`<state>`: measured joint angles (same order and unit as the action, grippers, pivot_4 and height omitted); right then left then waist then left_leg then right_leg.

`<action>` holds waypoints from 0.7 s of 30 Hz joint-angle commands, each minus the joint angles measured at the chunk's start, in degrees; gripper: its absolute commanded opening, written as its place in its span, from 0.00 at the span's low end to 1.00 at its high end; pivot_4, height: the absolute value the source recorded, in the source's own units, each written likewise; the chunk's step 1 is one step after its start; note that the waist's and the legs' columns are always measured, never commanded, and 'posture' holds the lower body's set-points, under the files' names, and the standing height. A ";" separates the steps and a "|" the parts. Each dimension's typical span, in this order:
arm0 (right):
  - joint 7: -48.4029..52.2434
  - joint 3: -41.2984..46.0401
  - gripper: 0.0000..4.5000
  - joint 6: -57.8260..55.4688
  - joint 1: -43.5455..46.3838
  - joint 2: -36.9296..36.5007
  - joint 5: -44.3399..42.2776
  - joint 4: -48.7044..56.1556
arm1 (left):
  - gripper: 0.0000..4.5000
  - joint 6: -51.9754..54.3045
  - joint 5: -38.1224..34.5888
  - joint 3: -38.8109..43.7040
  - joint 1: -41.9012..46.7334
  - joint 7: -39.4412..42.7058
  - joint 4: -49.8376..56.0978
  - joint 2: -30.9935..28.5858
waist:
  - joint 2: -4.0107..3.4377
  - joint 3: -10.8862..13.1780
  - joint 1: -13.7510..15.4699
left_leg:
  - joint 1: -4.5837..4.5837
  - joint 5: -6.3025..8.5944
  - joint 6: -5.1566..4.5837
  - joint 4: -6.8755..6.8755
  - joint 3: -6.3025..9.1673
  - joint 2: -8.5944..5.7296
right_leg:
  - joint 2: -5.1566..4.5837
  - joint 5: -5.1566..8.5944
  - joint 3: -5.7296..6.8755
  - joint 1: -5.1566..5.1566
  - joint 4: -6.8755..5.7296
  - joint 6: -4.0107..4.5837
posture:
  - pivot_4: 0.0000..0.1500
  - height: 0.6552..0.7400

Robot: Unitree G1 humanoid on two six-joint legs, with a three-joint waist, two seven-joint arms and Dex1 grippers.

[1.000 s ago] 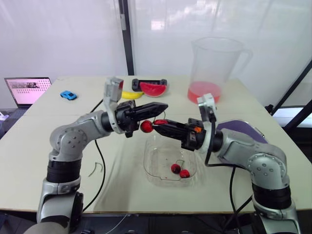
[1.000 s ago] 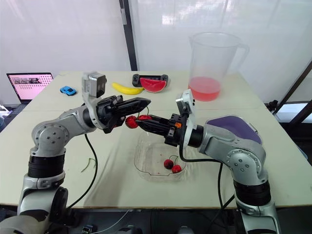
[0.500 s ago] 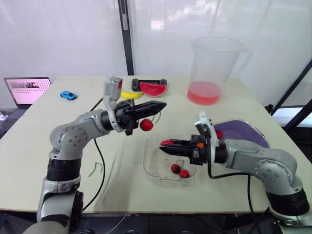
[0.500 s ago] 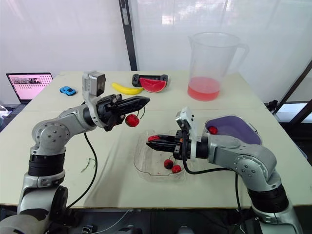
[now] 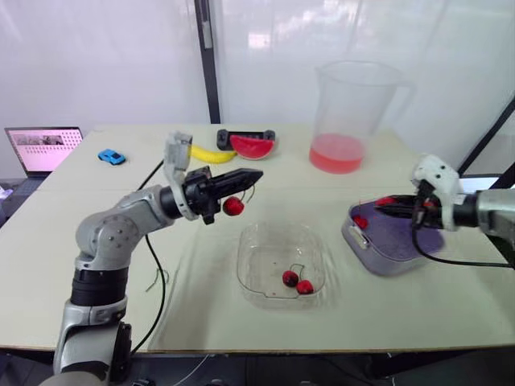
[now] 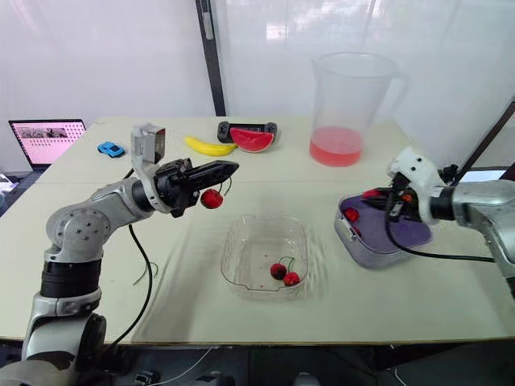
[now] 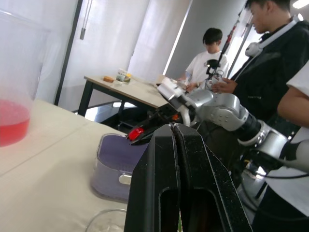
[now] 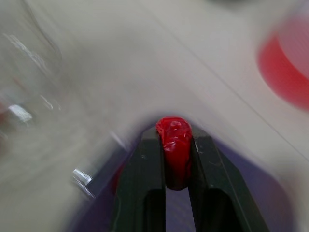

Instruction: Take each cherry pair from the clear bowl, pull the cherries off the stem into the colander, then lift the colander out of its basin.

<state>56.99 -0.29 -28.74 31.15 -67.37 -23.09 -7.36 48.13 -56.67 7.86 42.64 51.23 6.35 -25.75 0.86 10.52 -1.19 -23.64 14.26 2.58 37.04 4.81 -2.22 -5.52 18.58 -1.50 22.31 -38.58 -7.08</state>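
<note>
Surface [image 5: 209, 314] layout: bowl [image 5: 278, 237] near centre, a cherry pair [image 5: 297, 282] in it; colander [image 5: 394, 249] to its right; jug [image 5: 354, 104] far behind; watermelon slice [image 5: 253, 146] and banana [image 5: 213, 155] far centre; toy car [image 5: 113, 157] and laptop [image 5: 44, 147] far left.

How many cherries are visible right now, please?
5: two in the clear bowl, one cherry dangling by its stem from the left gripper, one pinched in the right gripper over the colander, one inside the colander. More may be hidden there.

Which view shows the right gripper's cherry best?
Right wrist view: the cherry, close up, pinched in the right gripper. Eye views show a small red dot over the purple colander; left wrist view, a distant speck.
</note>
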 commanded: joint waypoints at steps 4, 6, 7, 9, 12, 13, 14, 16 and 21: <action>2.20 -2.26 0.42 6.40 2.90 1.60 8.05 -6.93 | 0.00 -1.99 1.07 -0.25 0.55 0.02 1.57 0.76 | -0.12 0.08 0.17 | 0.00 0.00 0.01 0.03 0.03 0.03 | -0.01 0.00 -0.04 0.00 0.00 0.00 | 1.00 1.00; 3.04 -2.02 0.61 6.18 3.89 1.72 8.65 -6.82 | 0.00 -2.04 1.20 -0.23 0.63 -0.20 1.69 1.10 | -0.12 0.08 0.30 | 0.00 -0.01 0.02 0.03 0.04 0.02 | -0.02 0.00 -0.03 -0.01 0.01 -0.01 | 1.00 1.00; 3.42 -1.62 0.72 5.60 4.37 1.75 8.52 -6.59 | 0.00 -2.05 1.17 -0.22 0.64 -0.32 1.78 1.21 | -0.12 0.08 0.30 | 0.00 -0.01 0.02 0.03 0.03 0.02 | -0.03 0.00 -0.04 -0.02 0.01 -0.01 | 1.00 1.00; 4.56 -0.92 0.93 4.81 5.19 1.09 8.55 -6.05 | 0.00 -2.03 1.05 -0.21 0.60 -0.59 2.01 1.38 | -0.12 0.08 0.30 | 0.00 -0.01 0.03 0.03 0.04 0.02 | -0.03 0.00 -0.04 -0.01 0.02 -0.01 | 1.00 1.00; 7.33 -0.26 0.97 2.69 7.22 -0.59 7.95 -3.60 | 0.00 -2.00 0.92 -0.11 0.91 -0.91 1.84 1.71 | -0.15 0.09 0.29 | 0.00 -0.01 0.03 0.03 0.05 0.02 | -0.03 0.00 -0.03 -0.01 0.02 -0.01 | 1.00 1.00; 7.92 0.18 0.97 1.38 8.22 -0.62 7.20 -2.79 | 0.00 -1.96 0.79 0.00 1.09 -1.04 1.70 1.85 | -0.15 0.09 0.30 | 0.00 -0.01 0.03 0.02 0.04 0.02 | -0.03 0.00 -0.03 0.00 0.02 -0.01 | 1.00 1.00; 8.63 0.86 0.97 -0.45 9.47 -0.50 5.93 -1.60 | 0.00 -1.83 0.48 0.18 1.30 -1.25 1.58 2.04 | -0.15 0.09 0.27 | 0.00 -0.01 0.03 0.02 0.05 0.02 | -0.03 0.00 -0.03 -0.01 0.02 -0.01 | 1.00 1.00; 10.94 1.90 0.97 -6.22 11.33 -0.58 2.32 2.06 | 0.00 -1.61 -0.13 0.46 1.59 -1.39 1.40 2.42 | -0.15 0.10 0.24 | 0.00 -0.01 0.03 0.02 0.05 0.03 | -0.03 -0.01 -0.04 -0.01 0.03 -0.01 | 1.00 1.00; 8.63 5.42 0.97 -26.10 14.98 7.81 -16.92 20.40 | 0.00 -0.51 -1.82 0.46 1.61 -1.53 1.62 3.51 | -0.13 0.10 0.17 | -0.01 -0.01 0.02 -0.01 0.14 0.09 | -0.01 -0.01 -0.02 -0.02 0.06 0.00 | 1.00 1.00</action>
<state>67.90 2.91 -49.77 44.87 -62.37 -33.46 6.87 47.40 -56.98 7.51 43.00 49.81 6.43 -22.26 0.72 10.62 -1.02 -23.65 14.25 2.61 37.06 4.96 -2.13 -5.53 18.57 -1.51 22.27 -38.51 -7.08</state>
